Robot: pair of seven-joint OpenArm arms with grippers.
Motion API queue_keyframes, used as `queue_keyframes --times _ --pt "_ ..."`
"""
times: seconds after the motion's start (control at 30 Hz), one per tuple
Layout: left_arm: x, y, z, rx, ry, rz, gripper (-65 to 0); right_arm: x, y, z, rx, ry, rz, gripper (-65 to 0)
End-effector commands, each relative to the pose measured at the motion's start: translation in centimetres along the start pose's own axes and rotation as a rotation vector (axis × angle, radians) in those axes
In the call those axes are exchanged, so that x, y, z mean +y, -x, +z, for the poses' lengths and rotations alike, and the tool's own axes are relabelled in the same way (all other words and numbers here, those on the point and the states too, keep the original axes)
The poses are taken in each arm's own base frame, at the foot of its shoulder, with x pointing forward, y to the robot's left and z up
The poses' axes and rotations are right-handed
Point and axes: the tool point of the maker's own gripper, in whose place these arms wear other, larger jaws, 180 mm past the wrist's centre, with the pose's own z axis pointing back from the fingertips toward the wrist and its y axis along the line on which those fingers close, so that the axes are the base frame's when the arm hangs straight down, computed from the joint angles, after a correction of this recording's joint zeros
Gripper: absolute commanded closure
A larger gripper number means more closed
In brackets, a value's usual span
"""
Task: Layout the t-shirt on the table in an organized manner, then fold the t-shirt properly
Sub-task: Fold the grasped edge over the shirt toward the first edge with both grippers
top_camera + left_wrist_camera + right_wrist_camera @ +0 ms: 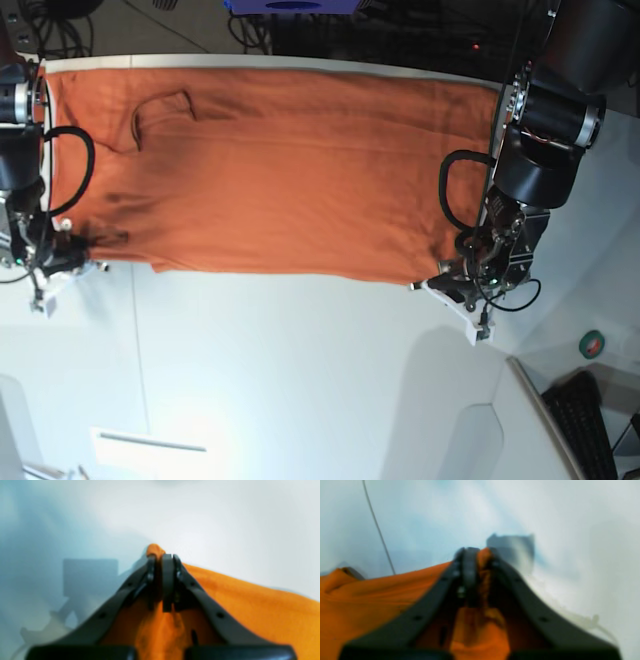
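Note:
The orange t-shirt (280, 170) lies as a long flat band across the far part of the white table (300, 380). At the band's near corner on the base view's right, my left gripper (452, 272) is low over the table. In the left wrist view the left gripper (162, 555) is shut on a pinch of the t-shirt (250, 610), with a nub of cloth poking past the tips. At the near corner on the base view's left sits my right gripper (72, 248). The right wrist view shows the right gripper (477, 551) shut on a fold of the t-shirt (370, 597).
A thin dark seam (135, 330) crosses the table. The far table edge (260, 60) runs just behind the shirt, with cables beyond it. A green tape roll (593, 344) and a keyboard (590, 420) lie off the table's near right corner.

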Motion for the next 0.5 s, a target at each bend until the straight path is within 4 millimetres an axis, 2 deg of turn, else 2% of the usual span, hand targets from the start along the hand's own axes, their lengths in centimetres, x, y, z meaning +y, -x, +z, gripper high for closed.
queue_keyframes --times 0.0,0.07,0.2,0.3,0.47 --pt "-0.1 0.5 0.1 0.044 0.003 -0.003 0.0 -0.7 -2.0 0.6 -0.039 0.012 -0.002 0.0" --pt "-0.2 0.2 0.1 0.041 0.004 -0.003 0.0 -1.2 -1.7 0.7 -0.042 0.014 -0.034 0.0" --pt "-1.3 -1.4 0.6 -0.004 0.034 -0.014 0.0 -2.0 -3.0 1.8 -0.109 0.011 -0.067 0.0" --pt "-2.4 -1.6 1.5 0.004 0.067 -0.025 0.0 -1.5 -3.7 3.1 -0.156 0.001 -0.019 0.0" --pt "-1.5 -1.6 3.4 -0.021 0.096 0.097 0.0 -0.4 -4.0 4.9 -0.204 -0.017 0.047 0.0"
